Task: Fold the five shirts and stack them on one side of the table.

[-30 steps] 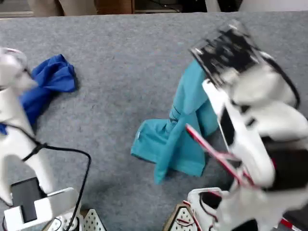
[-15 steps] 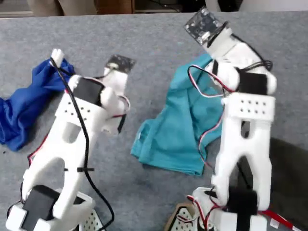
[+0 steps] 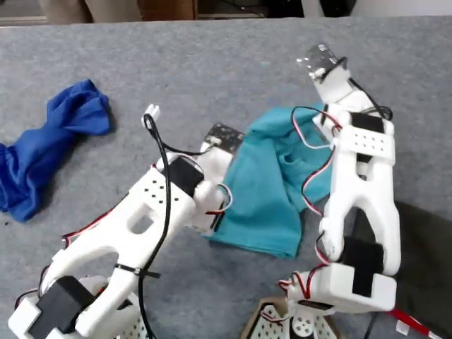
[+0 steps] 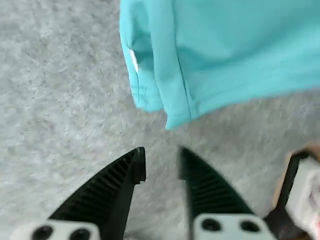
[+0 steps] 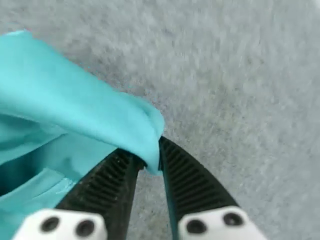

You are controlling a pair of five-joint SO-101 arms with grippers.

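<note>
Currently: teal shirt [image 3: 268,191] mid-table; right gripper [image 5: 151,157] pinching its far edge; left gripper [image 4: 161,164] parted, empty, just short of near-left corner. Blue shirt [image 3: 53,145] far left.

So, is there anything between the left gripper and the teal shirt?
Nothing visible stands in the way. The left gripper is open, and just a strip of the grey table lies between it and the near hem of the teal shirt.
</note>
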